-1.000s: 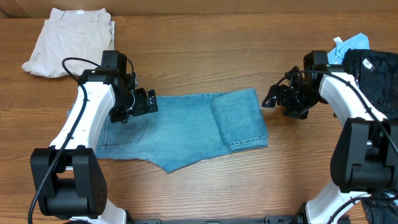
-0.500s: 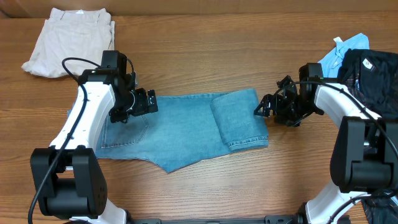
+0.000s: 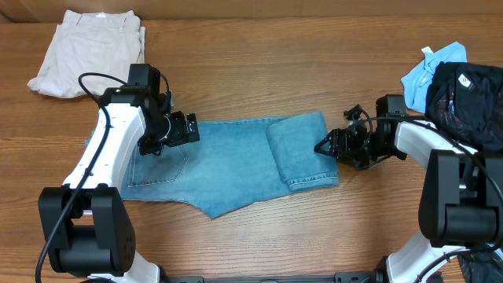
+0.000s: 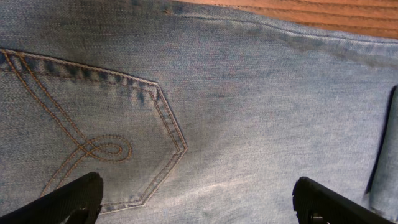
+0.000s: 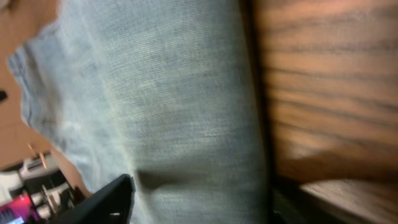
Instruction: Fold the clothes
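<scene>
Light-blue jeans fill almost the whole view, lying flat with paler faded patches; a back pocket sits at the left, edged in tan double stitching and crossed by a looping stitched curl; a thin strip of wooden table shows along the top right, just past the cloth's edge. The left gripper hangs over the denim, its two black fingertips in the bottom corners, spread wide apart; a dark line at the right edge is possibly a fold.
</scene>
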`<state>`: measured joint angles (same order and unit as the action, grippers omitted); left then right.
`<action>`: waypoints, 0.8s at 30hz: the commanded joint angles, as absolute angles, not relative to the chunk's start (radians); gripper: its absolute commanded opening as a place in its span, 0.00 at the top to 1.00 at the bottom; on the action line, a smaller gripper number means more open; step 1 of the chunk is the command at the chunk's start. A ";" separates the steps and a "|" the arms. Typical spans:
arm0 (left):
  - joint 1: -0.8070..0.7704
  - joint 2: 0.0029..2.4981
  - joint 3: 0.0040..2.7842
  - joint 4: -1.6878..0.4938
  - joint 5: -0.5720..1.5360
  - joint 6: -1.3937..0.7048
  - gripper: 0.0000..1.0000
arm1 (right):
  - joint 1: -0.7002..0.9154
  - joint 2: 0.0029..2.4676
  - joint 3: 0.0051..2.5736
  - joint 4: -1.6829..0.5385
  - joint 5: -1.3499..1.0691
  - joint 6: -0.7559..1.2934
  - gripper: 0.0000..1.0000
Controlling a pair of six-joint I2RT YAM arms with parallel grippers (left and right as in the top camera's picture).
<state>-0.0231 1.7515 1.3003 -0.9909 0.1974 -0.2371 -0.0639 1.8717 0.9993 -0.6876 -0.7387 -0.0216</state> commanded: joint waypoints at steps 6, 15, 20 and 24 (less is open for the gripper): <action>-0.027 1.746 1.295 -0.990 0.203 -0.241 0.00 | -0.059 1.875 0.966 -0.657 -0.748 0.031 0.67; -0.027 1.746 1.295 -0.990 0.203 -0.240 0.00 | -0.060 1.875 0.966 -0.606 -0.754 0.084 0.96; -0.027 1.746 1.295 -0.991 0.203 -0.240 0.00 | -0.064 1.875 0.986 -0.598 -0.733 0.099 0.96; -0.027 1.746 1.295 -0.991 0.203 -0.240 0.00 | -0.083 1.874 1.038 -0.638 -0.634 0.143 0.96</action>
<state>-0.0231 1.7515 1.3003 -0.9913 0.1974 -0.2371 -0.0643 1.8732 0.9794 -0.6235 -0.7090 0.1047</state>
